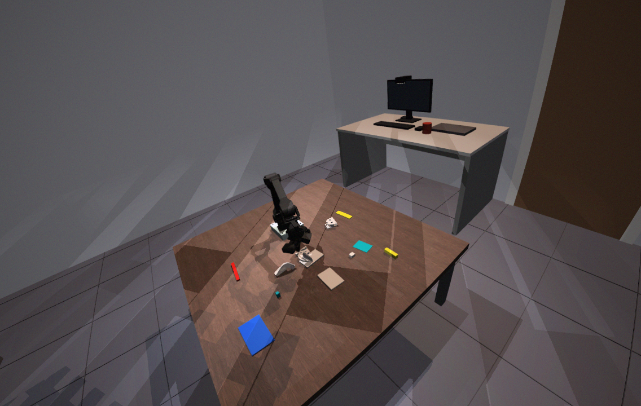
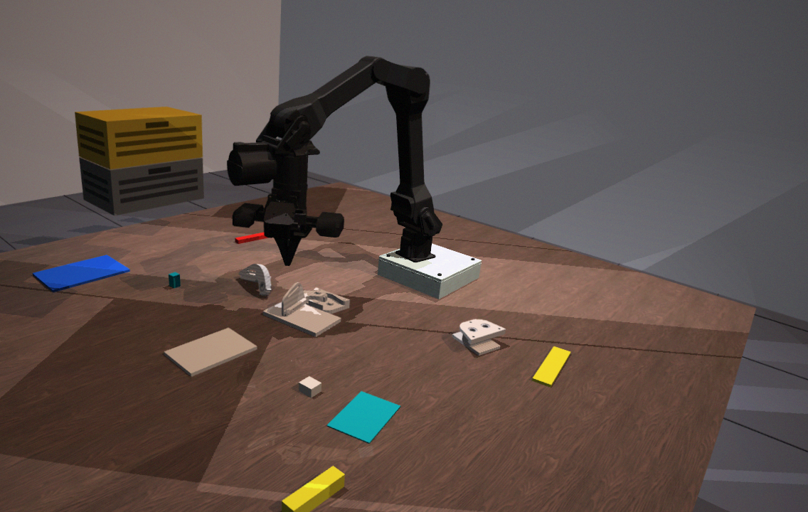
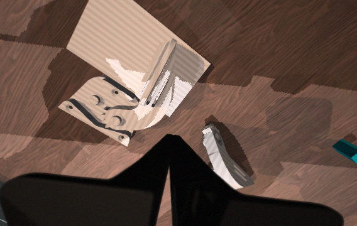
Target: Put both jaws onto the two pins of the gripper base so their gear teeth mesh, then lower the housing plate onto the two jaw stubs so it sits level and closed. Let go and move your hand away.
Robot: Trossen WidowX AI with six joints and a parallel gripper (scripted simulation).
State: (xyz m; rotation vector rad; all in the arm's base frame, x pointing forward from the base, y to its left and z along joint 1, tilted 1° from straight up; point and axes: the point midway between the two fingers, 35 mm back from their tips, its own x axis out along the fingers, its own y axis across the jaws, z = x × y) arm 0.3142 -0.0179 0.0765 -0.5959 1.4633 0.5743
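The wooden desk (image 1: 413,265) (image 2: 585,432) (image 3: 291,47) stands on a tiled floor (image 1: 530,282) (image 2: 795,414). Near its far corner in the top view lies the holed plate (image 1: 330,221) (image 2: 482,328), apart from the pinned base (image 1: 302,250) (image 2: 331,301) (image 3: 84,94) further from that corner. One curved piece (image 1: 306,257) (image 2: 292,301) (image 3: 159,69) stands on edge beside the base, over a beige board (image 1: 316,258) (image 2: 314,323) (image 3: 109,31); another (image 1: 284,269) (image 2: 258,279) (image 3: 222,157) lies loose nearby. The tool (image 1: 297,247) (image 2: 287,262) (image 3: 171,140) hangs above the desk, tips pressed together on nothing. A blue sheet (image 1: 256,334) (image 2: 82,272) lies near the desk's left edge in the top view. Beyond the far-right edge, a pale table (image 1: 444,144) carries a monitor (image 1: 409,95) and red mug (image 1: 426,128); the exterior view shows stacked crates (image 2: 139,158).
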